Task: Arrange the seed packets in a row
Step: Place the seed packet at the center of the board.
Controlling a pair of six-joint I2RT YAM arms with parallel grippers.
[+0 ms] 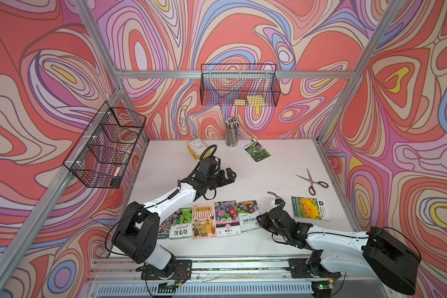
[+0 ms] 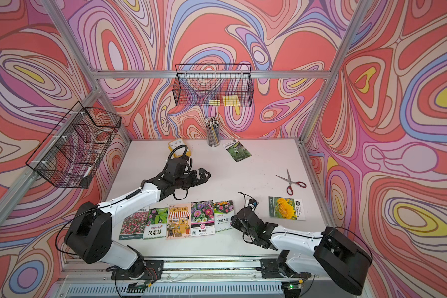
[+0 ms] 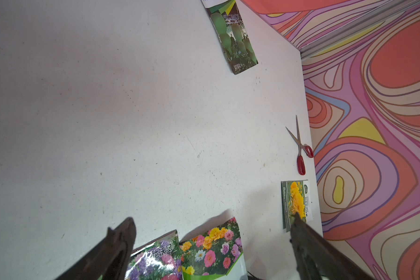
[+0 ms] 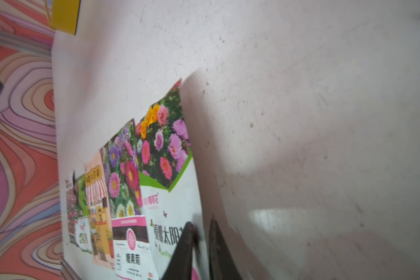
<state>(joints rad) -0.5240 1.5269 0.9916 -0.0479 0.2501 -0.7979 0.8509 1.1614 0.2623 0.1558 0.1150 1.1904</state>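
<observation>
Seven seed packets [image 2: 179, 221] — two baskets [image 2: 212, 77]

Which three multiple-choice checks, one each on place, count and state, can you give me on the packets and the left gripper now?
1. Where is the sunflower packet? A in the row; B apart, near the scissors; C in a basket.
2. How many packets lie in the front row? A three; B seven; C five.
3. The left gripper is: A open, empty; B shut on a packet; C shut, empty.
Key: B, it lies alone by the scissors; C, five lie side by side in a top view; A, its fingers stand wide apart, nothing between.
</observation>
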